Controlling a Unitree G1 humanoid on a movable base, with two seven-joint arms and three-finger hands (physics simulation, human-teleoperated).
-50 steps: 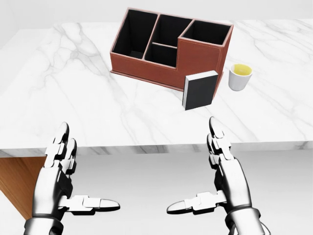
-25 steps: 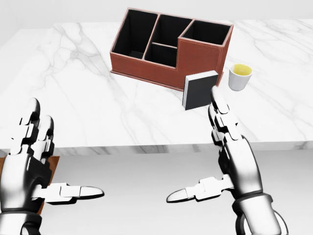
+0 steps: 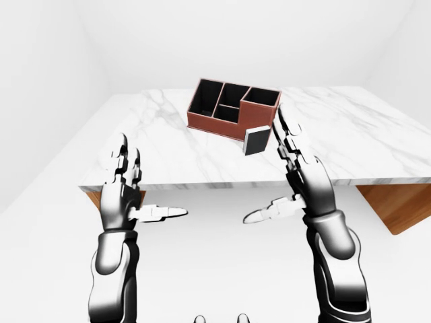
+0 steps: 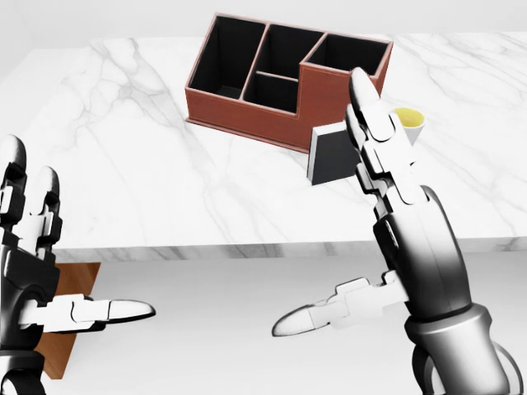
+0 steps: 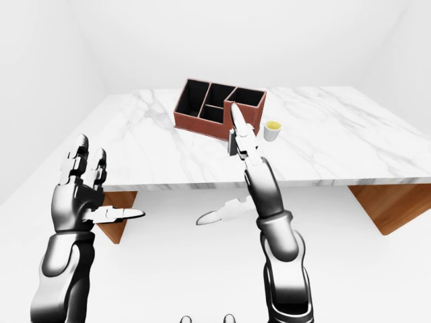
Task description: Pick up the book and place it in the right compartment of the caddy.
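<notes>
A dark book (image 4: 332,155) stands upright against the brown, empty caddy (image 4: 329,95).

Even, bright, diffuse light is filling all three views, and its source is not showing. White walls and floor are washing out almost to pure white, so room corners are reading only as faint grey gradients. The marble table (image 4: 165,164) is glowing pale, with no hard glare on it. Soft, weak shadows are sitting beside the caddy (image 4: 280,74) and book (image 4: 329,156); the caddy's compartments are falling nearly black. Glossy metal on the right hand (image 4: 370,206) and left hand (image 3: 121,195) is carrying smooth highlights and dark reflections. Everything is rendering sharp, without blur, noise or defocus. Straight edges are staying straight toward the borders
</notes>
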